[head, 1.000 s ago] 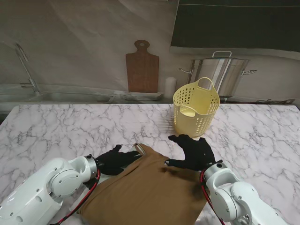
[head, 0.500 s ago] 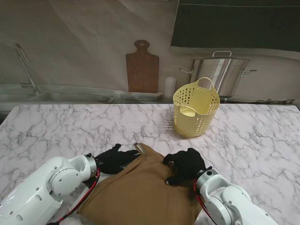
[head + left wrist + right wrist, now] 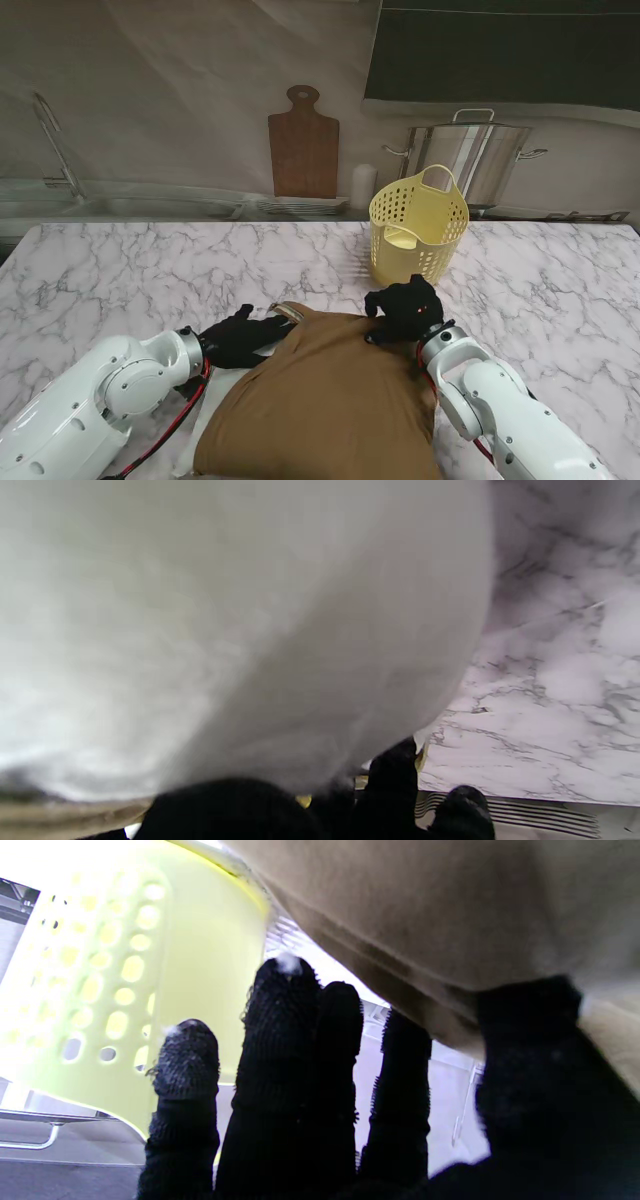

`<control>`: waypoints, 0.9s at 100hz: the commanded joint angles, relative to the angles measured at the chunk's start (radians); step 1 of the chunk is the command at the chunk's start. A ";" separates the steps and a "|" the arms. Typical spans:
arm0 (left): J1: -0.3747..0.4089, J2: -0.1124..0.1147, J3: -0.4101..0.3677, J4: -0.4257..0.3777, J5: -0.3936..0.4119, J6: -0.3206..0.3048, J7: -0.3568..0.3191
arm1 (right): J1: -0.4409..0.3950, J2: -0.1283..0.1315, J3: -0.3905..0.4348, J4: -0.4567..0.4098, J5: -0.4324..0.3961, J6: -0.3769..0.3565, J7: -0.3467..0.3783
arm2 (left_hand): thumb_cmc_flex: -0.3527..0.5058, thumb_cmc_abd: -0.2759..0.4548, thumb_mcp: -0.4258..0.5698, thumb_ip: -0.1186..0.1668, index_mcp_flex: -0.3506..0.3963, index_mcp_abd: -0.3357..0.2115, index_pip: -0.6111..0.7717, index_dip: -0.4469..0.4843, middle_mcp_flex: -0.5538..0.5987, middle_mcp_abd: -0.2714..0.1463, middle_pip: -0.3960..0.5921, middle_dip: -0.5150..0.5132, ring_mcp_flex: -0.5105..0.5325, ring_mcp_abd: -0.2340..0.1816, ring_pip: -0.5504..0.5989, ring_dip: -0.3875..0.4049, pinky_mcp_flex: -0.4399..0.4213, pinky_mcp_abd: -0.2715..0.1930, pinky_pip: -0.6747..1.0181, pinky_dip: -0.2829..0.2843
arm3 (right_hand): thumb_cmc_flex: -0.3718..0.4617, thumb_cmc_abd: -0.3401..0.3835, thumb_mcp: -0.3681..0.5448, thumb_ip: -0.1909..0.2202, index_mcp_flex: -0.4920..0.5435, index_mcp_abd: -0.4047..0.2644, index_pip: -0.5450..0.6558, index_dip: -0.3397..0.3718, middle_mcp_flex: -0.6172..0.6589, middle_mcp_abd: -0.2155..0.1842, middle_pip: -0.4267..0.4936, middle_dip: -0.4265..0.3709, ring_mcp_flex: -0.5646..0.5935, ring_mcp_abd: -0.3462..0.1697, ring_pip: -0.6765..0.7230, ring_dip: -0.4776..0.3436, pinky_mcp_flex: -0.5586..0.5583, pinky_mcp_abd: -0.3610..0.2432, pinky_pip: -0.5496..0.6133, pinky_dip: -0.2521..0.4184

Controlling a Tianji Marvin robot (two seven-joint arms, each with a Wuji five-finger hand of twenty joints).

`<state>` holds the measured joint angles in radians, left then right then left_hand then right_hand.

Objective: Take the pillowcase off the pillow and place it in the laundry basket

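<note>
Change: since the earlier frame, right hand was shifted to the pillowcase's far right corner; cloth looks bunched toward centre, so peeling is judged under way.
Right hand: thumb seen pressed on brown cloth, fingers partly curled; grip can't be told.
Left hand: laid at far left edge, by opening; grip can't be told.
Pillow: white, exposed in wrist cam.
Basket: upper right of centre, apart.

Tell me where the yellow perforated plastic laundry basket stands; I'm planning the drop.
In the stand view, the yellow perforated plastic laundry basket stands right of centre, just beyond the right hand, before the steel stockpot.
</note>
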<state>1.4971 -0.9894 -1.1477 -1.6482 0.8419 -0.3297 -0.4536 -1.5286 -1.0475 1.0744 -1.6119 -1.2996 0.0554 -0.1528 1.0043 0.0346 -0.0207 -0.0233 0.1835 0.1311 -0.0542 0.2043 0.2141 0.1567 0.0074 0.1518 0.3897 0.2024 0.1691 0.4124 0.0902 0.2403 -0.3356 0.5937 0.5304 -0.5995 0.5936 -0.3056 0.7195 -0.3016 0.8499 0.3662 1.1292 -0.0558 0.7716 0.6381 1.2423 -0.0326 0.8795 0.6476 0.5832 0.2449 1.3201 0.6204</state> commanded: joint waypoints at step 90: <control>-0.026 0.020 0.103 0.033 -0.044 0.024 -0.085 | -0.111 0.008 -0.003 -0.177 0.104 -0.045 0.200 | -0.020 -0.039 -0.013 0.003 0.010 -0.030 0.052 0.043 0.008 -0.004 0.001 0.013 0.004 0.010 -0.003 -0.009 -0.014 0.011 0.882 -0.008 | -0.236 0.154 -0.044 0.225 -0.493 0.305 -0.718 0.145 -0.660 0.136 -0.354 -0.354 -0.427 0.118 -0.547 -0.196 -0.295 0.128 -0.303 -0.018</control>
<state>1.4428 -0.9692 -1.0570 -1.6367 0.7937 -0.2979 -0.5027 -1.6645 -1.0368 1.0848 -1.8445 -1.2063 0.0067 0.1085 0.9814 0.0348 -0.0156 -0.0222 0.1845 0.1711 -0.0535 0.2044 0.2102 0.1941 0.0022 0.1520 0.3783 0.2396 0.1528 0.4133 0.0900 0.2403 -0.3355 0.5937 0.2303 -0.3767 0.5376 -0.0662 0.2026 0.0163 0.0778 0.4627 0.3884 0.1172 0.3352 0.2328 0.7328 0.1318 0.2484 0.3790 0.2594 0.3750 0.9675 0.5582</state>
